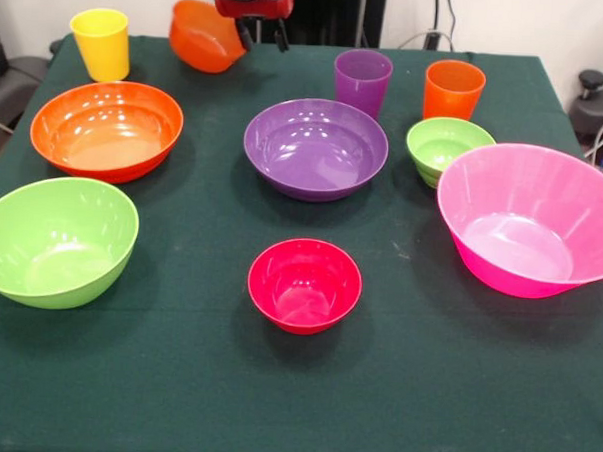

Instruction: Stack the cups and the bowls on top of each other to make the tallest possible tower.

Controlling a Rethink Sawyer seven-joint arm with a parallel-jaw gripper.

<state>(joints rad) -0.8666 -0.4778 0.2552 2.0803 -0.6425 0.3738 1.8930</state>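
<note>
My gripper (262, 36) hangs at the table's far edge, at the top of the front view. It holds the small orange bowl (203, 37) by its rim, tilted and lifted off the cloth. The small red-magenta bowl (304, 284) sits alone in the near middle. The purple bowl (316, 148) is in the centre, the orange bowl (107, 129) at left, the lime green bowl (56, 240) near left, the huge pink bowl (532, 218) at right and the small green bowl (447, 147) beside it. The yellow cup (100, 43), purple cup (363, 81) and orange cup (454, 90) stand upright at the back.
A dark green cloth (175, 381) covers the table. Cables and dark equipment (599, 104) lie beyond the table's right far corner.
</note>
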